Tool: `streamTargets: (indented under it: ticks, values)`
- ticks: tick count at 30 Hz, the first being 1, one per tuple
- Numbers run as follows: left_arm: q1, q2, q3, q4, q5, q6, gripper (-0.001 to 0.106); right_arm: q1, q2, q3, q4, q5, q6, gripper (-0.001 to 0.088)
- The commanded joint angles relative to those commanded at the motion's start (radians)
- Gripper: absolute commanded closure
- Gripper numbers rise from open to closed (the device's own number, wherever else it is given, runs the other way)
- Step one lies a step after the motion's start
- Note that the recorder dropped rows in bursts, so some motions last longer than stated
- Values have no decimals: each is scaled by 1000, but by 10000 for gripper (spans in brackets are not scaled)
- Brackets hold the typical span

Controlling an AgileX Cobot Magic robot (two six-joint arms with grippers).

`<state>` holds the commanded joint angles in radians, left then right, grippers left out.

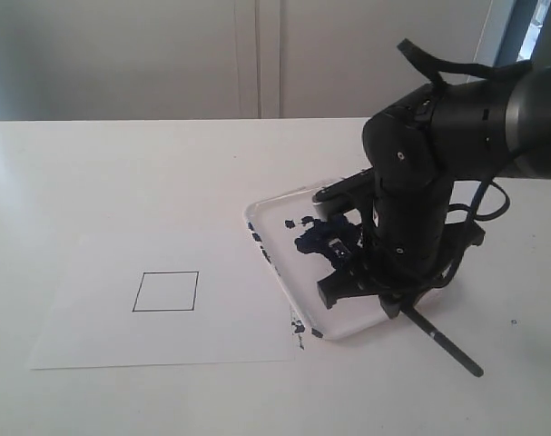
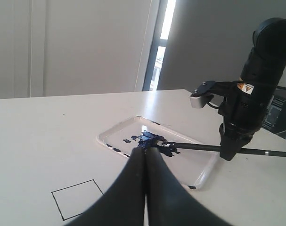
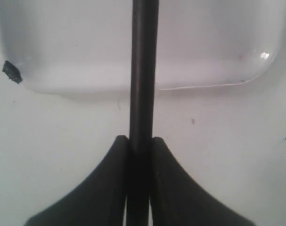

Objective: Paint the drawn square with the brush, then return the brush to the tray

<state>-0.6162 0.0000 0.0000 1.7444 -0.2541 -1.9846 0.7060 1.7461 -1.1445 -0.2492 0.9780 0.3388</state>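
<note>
The drawn square (image 1: 165,291) is an unpainted black outline on the white paper; the left wrist view also shows the square (image 2: 77,197). The white tray (image 1: 277,196) lies right of the paper, smeared with dark blue paint (image 1: 325,238). The brush (image 1: 447,343) rests with its tip in that paint and its handle reaching out over the tray's near rim. My right gripper (image 1: 399,305) is shut on the brush handle (image 3: 143,70) just outside the tray (image 3: 204,42). In its own view my left gripper (image 2: 145,150) is shut and holds nothing. The exterior view does not show it.
The white paper sheet (image 1: 84,318) lies flat on the white table, touching the tray's left rim. Blue paint specks (image 1: 298,327) mark the tray's near corner. The right arm's bulk (image 1: 438,154) stands over the tray's right half.
</note>
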Motion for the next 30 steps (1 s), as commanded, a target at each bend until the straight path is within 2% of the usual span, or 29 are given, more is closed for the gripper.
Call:
streamTargets:
  ticks: [7, 13, 15, 20, 22, 27, 30]
  values:
    - [0, 0, 0, 0, 5, 80, 1053, 0, -50, 0, -14, -2, 17, 868]
    - [0, 0, 0, -16, -24, 74, 1053, 0, -88, 0, 13, 9, 12, 868]
    - [0, 0, 0, -90, -44, 70, 1053, 2, -102, 0, 18, 5, 12, 868]
    - [0, 0, 0, -412, -93, 70, 1053, 2, -141, 0, 59, 1, -7, 868]
    - [0, 0, 0, -457, -125, 72, 1053, 2, -151, 0, 77, 1, -17, 868]
    - [0, 0, 0, -542, -97, 72, 1053, 2, -175, 0, 92, 6, -24, 868]
    - [0, 0, 0, -586, -120, 72, 1053, 2, -183, 0, 92, 8, -26, 868]
